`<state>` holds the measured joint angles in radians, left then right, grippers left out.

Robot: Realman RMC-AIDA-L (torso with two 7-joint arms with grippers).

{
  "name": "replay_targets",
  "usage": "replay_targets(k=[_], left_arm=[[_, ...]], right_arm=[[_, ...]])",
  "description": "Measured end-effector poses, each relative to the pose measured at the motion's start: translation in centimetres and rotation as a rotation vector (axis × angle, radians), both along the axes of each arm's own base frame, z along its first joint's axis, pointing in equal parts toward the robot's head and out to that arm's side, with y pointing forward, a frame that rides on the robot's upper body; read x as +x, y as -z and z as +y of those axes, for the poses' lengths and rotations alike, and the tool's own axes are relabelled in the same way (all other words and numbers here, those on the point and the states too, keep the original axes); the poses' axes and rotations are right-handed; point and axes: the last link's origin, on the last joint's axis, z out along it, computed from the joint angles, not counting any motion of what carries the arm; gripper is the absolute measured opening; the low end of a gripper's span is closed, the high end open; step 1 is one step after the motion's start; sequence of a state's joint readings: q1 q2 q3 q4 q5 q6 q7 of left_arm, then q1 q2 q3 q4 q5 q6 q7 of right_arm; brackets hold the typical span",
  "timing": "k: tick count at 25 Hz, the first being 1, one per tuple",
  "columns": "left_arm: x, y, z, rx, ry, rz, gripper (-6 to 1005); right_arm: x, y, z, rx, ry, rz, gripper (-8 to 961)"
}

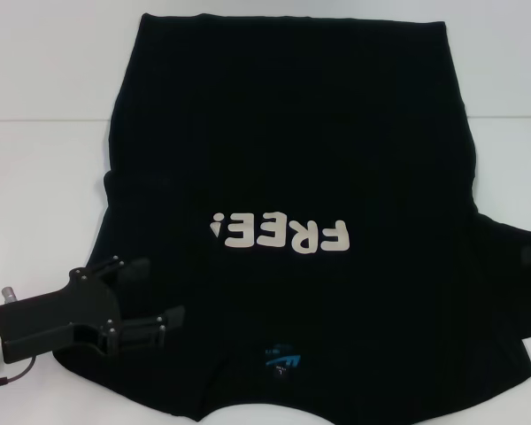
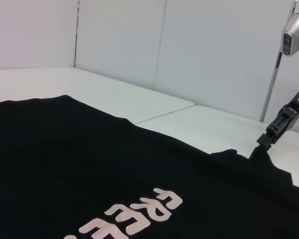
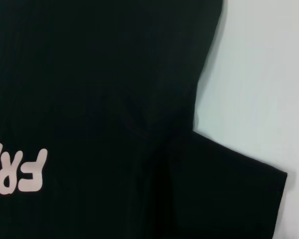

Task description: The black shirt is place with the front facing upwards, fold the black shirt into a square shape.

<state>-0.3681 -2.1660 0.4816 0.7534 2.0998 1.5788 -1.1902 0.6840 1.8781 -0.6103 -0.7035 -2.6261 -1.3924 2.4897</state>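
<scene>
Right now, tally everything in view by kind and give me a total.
Large black short-sleeved cloth T-shirt with white "FREE!" lettering: 1
Black robot end effectors: 2, the left end effector over the shirt's near-left sleeve, the right end effector at the opposite sleeve
White flat table: 1
Total: 4

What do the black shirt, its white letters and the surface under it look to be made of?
The black shirt looks like soft matte knit cloth: it lies limp, with faint ribbing and low folds. Its FREE! letters seem a flat printed or pressed-on film, smooth and opaque. The table appears a hard, smooth white board, perhaps laminate, with a seam line.
</scene>
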Motion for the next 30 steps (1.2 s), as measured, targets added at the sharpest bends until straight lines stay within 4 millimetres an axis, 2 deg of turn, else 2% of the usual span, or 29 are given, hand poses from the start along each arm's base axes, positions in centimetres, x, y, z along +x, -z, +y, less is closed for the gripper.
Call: replay_targets(k=[6, 13, 18, 30], left_arm=[[0.0, 0.0, 0.0, 0.001, -0.001, 0.001, 948], [0.0, 0.0, 0.0, 0.006, -0.002, -0.001, 948], [-0.1, 0.0, 0.0, 0.016, 0.003, 0.002, 949], [-0.2, 0.0, 0.1, 0.021, -0.004, 0.003, 949]], right_arm=[[-0.1, 1.1, 0.2, -0.013, -0.004, -0.008, 907], [-0.2, 1.5, 0.3, -0.005, -0.004, -0.01, 905], [-0.1, 1.5, 0.2, -0.016, -0.004, -0.012, 743], [0.1, 1.2, 0.1, -0.01, 0.01, -0.014, 465]])
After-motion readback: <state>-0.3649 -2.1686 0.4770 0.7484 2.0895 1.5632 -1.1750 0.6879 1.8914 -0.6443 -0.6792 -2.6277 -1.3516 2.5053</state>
